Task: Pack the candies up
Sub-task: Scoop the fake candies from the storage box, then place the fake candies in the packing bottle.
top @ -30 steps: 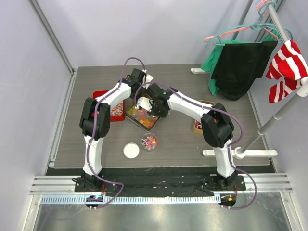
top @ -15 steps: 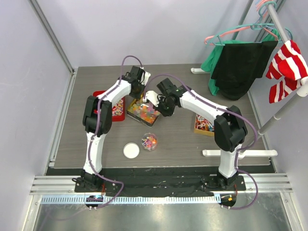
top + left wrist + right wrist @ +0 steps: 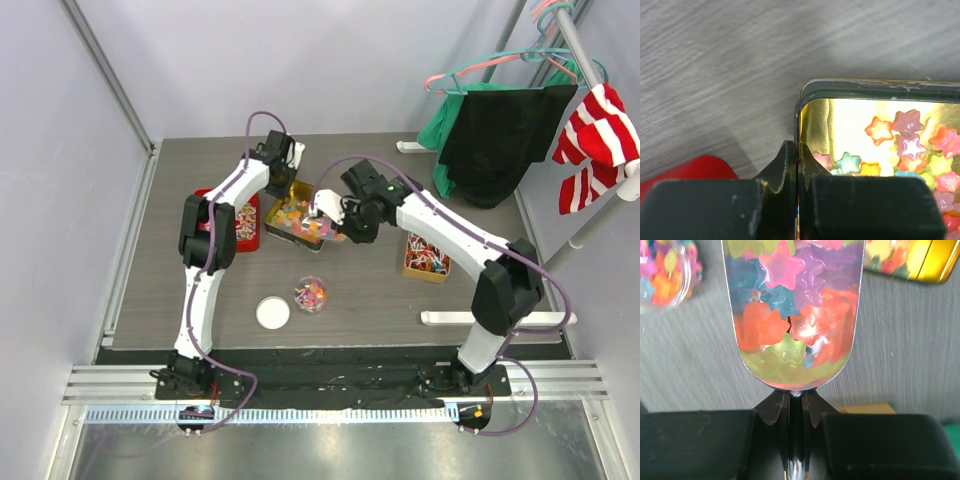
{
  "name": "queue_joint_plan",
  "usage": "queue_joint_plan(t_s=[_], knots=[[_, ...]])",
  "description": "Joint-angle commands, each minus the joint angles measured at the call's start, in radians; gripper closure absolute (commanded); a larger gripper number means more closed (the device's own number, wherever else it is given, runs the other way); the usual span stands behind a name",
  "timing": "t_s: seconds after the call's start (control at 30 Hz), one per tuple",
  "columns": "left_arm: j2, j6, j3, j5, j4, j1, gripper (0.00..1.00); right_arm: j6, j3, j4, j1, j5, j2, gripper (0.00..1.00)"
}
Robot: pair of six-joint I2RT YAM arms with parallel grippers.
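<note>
You are working on a grey wood-grain table. On its left half lies a red tray. Just beside the tray, toward the centre, is a gold tin. Toward the near edge stands a clear round cup of candies, with a flat white lid just to its left. On the right half sits a second, orange-rimmed tin. The white feet of a clothes rack rest along the right edge.
</note>
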Motion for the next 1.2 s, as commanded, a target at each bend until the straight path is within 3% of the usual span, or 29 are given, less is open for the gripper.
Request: queue_joint_plan(t_s=[0.0, 0.17, 0.27, 0.3, 0.5, 0.77, 1.17], knots=[[0.033, -0.034, 0.087, 0.010, -0.039, 0.041, 0.95, -0.092, 0.034, -0.138, 0.032, 0.058, -0.113, 0.99], [0.035, -0.068, 0.124, 0.071, -0.053, 0.057, 0.80, -0.135, -0.013, -0.203, 0.123, 0.161, -0.160, 0.99], [0.009, -0.068, 0.096, 0.111, -0.040, 0.058, 0.61, -0.142, -0.044, -0.224, 0.155, 0.210, -0.168, 0.99], [-0.014, -0.068, 0.085, 0.120, -0.025, 0.058, 0.50, -0.142, -0.050, -0.230, 0.175, 0.216, -0.162, 0.99], [-0.103, -0.056, 0.030, 0.192, -0.016, 0.058, 0.24, -0.155, -0.078, -0.226, 0.245, 0.300, -0.123, 0.99], [-0.266, -0.053, -0.068, 0.318, 0.035, 0.060, 0.10, -0.189, -0.084, -0.227, 0.307, 0.443, -0.061, 0.99], [-0.473, -0.044, -0.237, 0.329, 0.016, 0.123, 0.06, -0.209, -0.020, -0.285, 0.384, 0.615, 0.030, 0.99]])
